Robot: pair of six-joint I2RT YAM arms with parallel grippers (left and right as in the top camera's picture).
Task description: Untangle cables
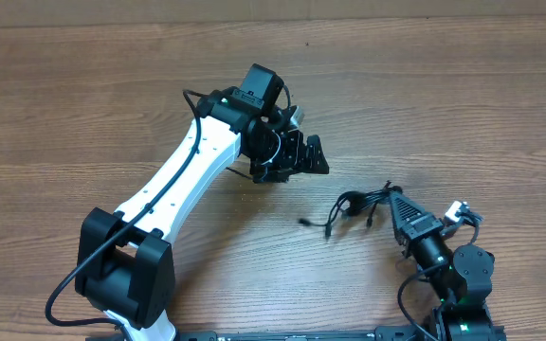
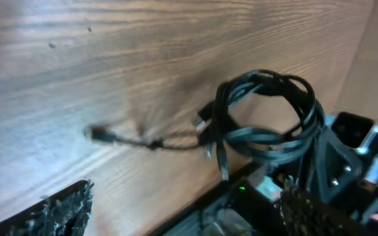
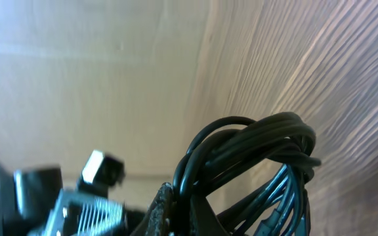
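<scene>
**Right Claw Clamped on Cable Bundle; Left Claw Spread**

The cables (image 1: 354, 202) hang bunched in loose loops above the wooden table (image 1: 83, 95), right of centre. The right gripper (image 1: 392, 197) has its jaws closed on the bundle's right end. In the right wrist view, the loops rise directly from between its fingers. One strand sticks out left above the wood and ends in a plug tip (image 1: 303, 223). The left gripper (image 1: 317, 157) hovers near the bundle, apart from it, jaws spread wide and holding nothing.
</scene>
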